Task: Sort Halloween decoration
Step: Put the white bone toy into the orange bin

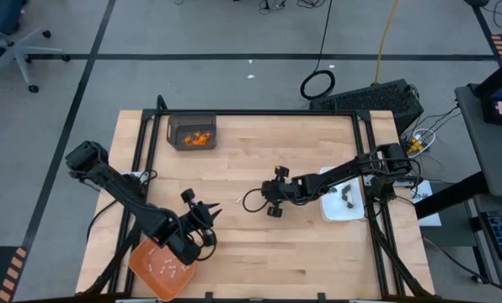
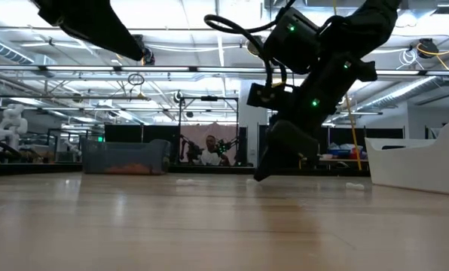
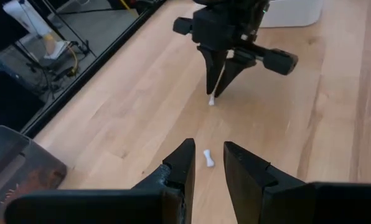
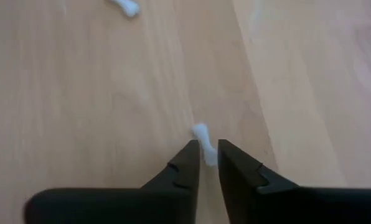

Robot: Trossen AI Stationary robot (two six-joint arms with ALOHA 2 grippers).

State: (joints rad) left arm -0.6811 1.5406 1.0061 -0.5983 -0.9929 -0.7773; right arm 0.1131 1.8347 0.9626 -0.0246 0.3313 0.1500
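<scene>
Halloween decoration pieces lie in several places in the high view: orange bits [image 1: 200, 139] in a grey bin [image 1: 191, 132] at the far edge of the table [image 1: 251, 252], small white sticks [image 1: 160, 268] in an orange tray [image 1: 158, 271] at the near left corner, and dark bits [image 1: 345, 199] in a white dish [image 1: 344, 204] on the right. The left gripper [image 1: 210, 212] hangs just beside the orange tray, the right gripper [image 1: 260, 193] near the table's middle, with bare wood between the two. The floor around is grey with black tape lines, and a desk stands at the right. In the low view the right gripper [image 2: 264, 173] comes down to the tabletop at the centre, a white stick [image 2: 184, 181] lies on the wood to its left, the bin [image 2: 125, 158] stands farther back, and a person [image 2: 209, 150] sits in the room behind. In the left wrist view the left gripper [image 3: 208, 163] is parted and holds nothing, a loose stick [image 3: 208, 158] lying on the wood between its fingertips; beyond it the right gripper [image 3: 218, 91] holds its slightly parted fingers over another stick [image 3: 213, 98], not yet gripped. In the right wrist view the right gripper [image 4: 207, 149] is slightly parted about that stick [image 4: 202, 138], which juts out past the fingertips, and another stick [image 4: 127, 6] lies well apart on the wood.
</scene>
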